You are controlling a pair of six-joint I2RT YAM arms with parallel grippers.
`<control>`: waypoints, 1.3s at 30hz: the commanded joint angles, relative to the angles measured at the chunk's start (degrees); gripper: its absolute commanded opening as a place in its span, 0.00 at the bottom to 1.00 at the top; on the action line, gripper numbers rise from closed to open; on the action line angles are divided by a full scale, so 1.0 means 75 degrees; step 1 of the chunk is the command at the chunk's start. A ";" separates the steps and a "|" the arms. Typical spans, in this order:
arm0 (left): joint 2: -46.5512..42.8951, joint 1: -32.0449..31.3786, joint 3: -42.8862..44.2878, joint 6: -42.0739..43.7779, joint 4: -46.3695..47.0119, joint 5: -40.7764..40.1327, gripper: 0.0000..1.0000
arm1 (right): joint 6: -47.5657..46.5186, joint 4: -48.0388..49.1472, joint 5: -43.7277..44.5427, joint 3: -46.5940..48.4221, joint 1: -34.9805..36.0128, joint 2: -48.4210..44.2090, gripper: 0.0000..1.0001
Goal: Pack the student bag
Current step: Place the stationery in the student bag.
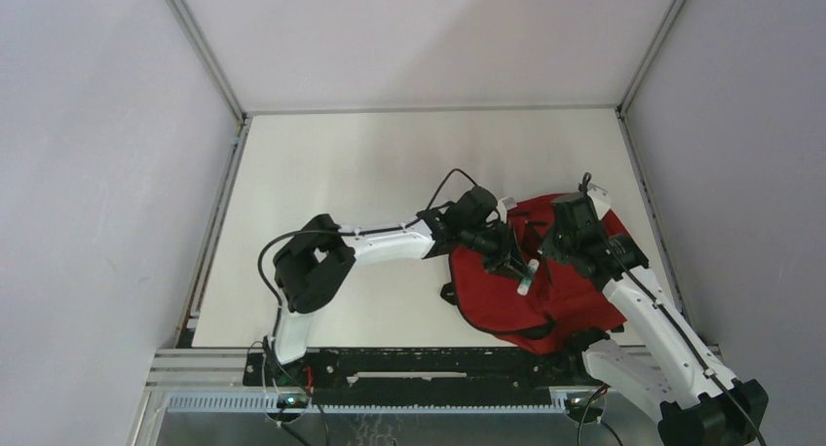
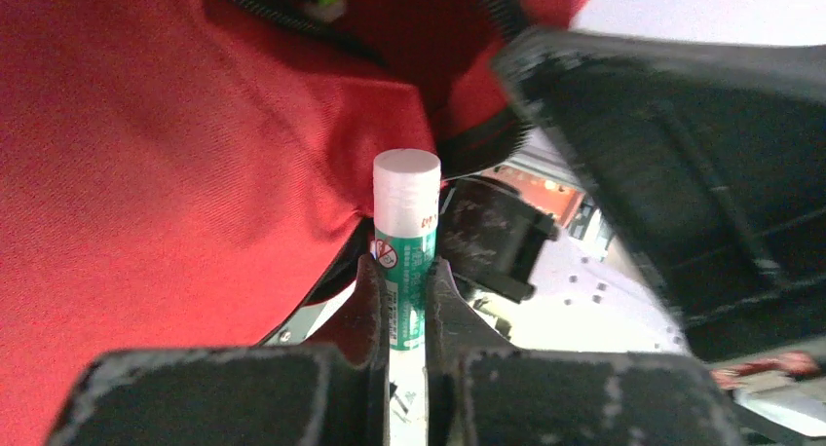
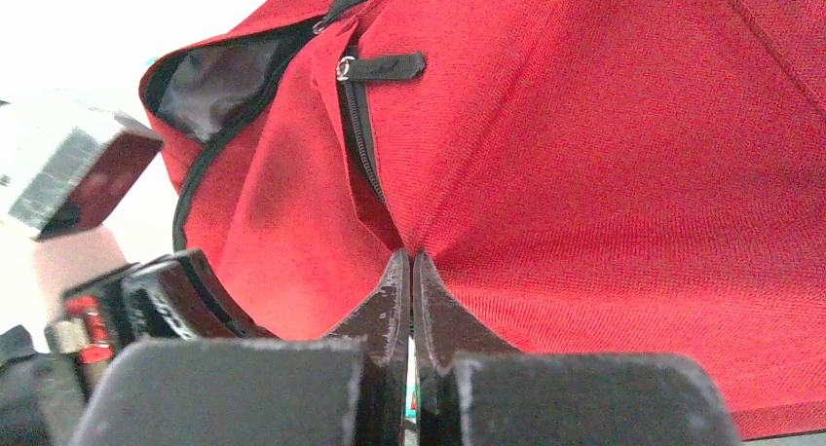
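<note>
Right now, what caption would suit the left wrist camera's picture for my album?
Left gripper clamps a white-capped, green-labelled glue stick close to the soft red fabric backpack.

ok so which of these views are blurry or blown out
Top external: even light, soft sheen on the table, nothing blurred. Left wrist: glue stick sharp, black arm housing behind it smeared. Right wrist: bag weave crisp, top-left corner blown out white.

The overhead camera is looking down from the near side, while both wrist cameras are staring close-up at the shared student bag [image 1: 487, 295].
</note>
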 commanded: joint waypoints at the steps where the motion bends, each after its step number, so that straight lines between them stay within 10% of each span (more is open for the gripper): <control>1: 0.0077 0.0115 0.0831 -0.0621 0.0749 0.0401 0.00 | 0.0000 0.0417 -0.0304 0.0301 0.0013 -0.0202 0.00; 35: 0.1698 0.0599 0.2323 -0.2446 0.0938 -0.0890 0.00 | 0.0241 0.0060 -0.0030 0.0301 0.0315 -0.0445 0.00; 39: 0.1881 0.0599 0.2544 -0.2269 0.0929 -0.0781 0.31 | 0.0235 0.0016 -0.0026 0.0301 0.0318 -0.0490 0.00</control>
